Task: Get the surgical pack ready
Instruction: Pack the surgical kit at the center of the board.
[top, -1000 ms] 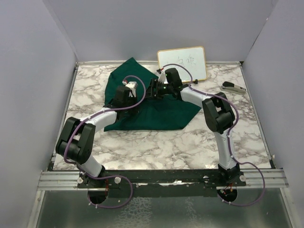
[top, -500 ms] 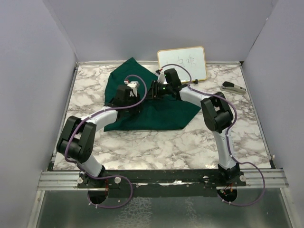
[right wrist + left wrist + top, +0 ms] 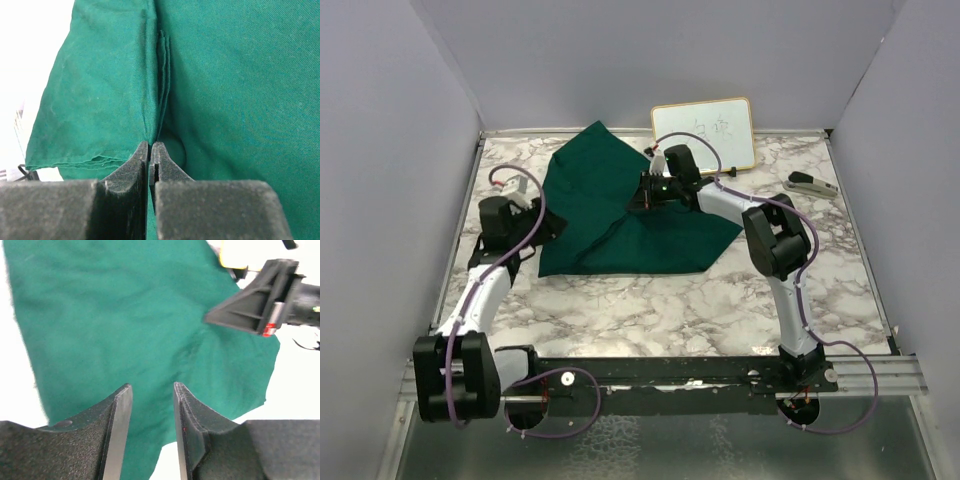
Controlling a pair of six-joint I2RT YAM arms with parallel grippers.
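Observation:
The surgical pack shows only as its dark green cloth [image 3: 620, 225], spread and rumpled on the marble table [image 3: 650, 300]. My right gripper [image 3: 638, 197] rests on the middle of the cloth, shut on a raised fold of it [image 3: 155, 100]; in the right wrist view the fingertips [image 3: 150, 143] pinch that crease. My left gripper [image 3: 548, 226] sits at the cloth's left edge, open, with nothing between its fingers [image 3: 120, 405]. In the left wrist view the cloth [image 3: 110, 320] lies under the left gripper [image 3: 152, 387], and the right gripper [image 3: 260, 305] shows at the upper right.
A gold-framed whiteboard [image 3: 703, 133] leans at the back, just behind the right wrist. A small black object [image 3: 810, 183] lies at the back right. Grey walls enclose the table on three sides.
The left gripper has opened, let go of the cloth and drawn back to the left edge. The right gripper has shut on a fold in the cloth's middle.

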